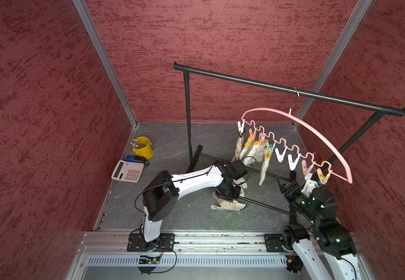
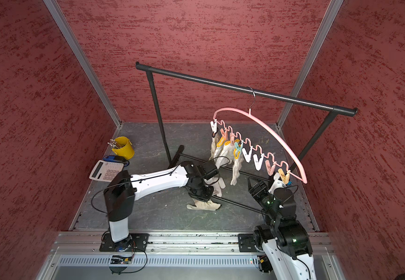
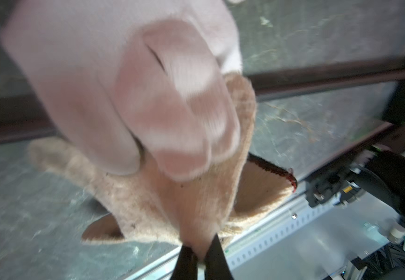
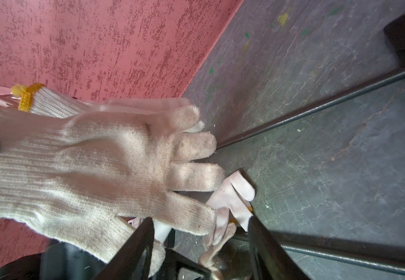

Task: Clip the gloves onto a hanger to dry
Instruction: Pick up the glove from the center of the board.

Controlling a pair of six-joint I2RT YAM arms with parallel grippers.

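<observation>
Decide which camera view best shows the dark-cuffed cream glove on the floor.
Left wrist view: the cream glove close up, cuff edging clear, left pincer pinching it. Both top views show the glove small, partly under the arm; right wrist view, hardly anything.

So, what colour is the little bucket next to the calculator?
The bucket is yellow all over; it shows best in a top view.

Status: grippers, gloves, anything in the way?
Left gripper shut on cream glove on floor. Right gripper open, empty, near hanger. Rack base bar beside glove.
</observation>
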